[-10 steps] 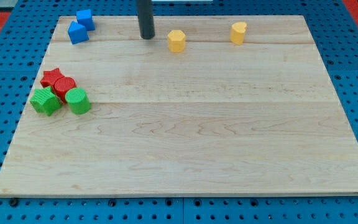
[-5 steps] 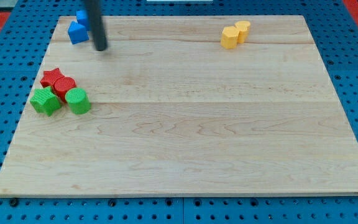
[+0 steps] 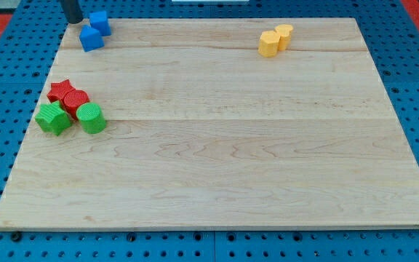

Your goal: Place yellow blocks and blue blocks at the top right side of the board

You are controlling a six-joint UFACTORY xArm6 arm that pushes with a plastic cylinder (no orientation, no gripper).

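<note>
My rod comes down from the view's top edge at the far upper left, and my tip (image 3: 72, 21) sits at the top left corner of the surface (image 3: 217, 167), just to the view's left of the two blue blocks. This arm carries no gripper, so there is nothing to open or close; only the dark rod shows, upright and cut off by the frame above.

The blue cube (image 3: 99, 22) lies near the top left corner, and the second blue block (image 3: 90, 38), a wedge-like shape, touches it from below and slightly to the view's left. My tip is near both but I cannot tell if it touches either one.

The two yellow blocks are at the top right of the surface: a yellow hexagonal block (image 3: 269, 44) pressed against a yellow rounded block (image 3: 284, 35) up and to its right.

On the left edge a cluster sits tight together: a red star (image 3: 62, 91), another red block (image 3: 76, 102), a green star (image 3: 52, 118) and a green cylinder (image 3: 91, 118).
</note>
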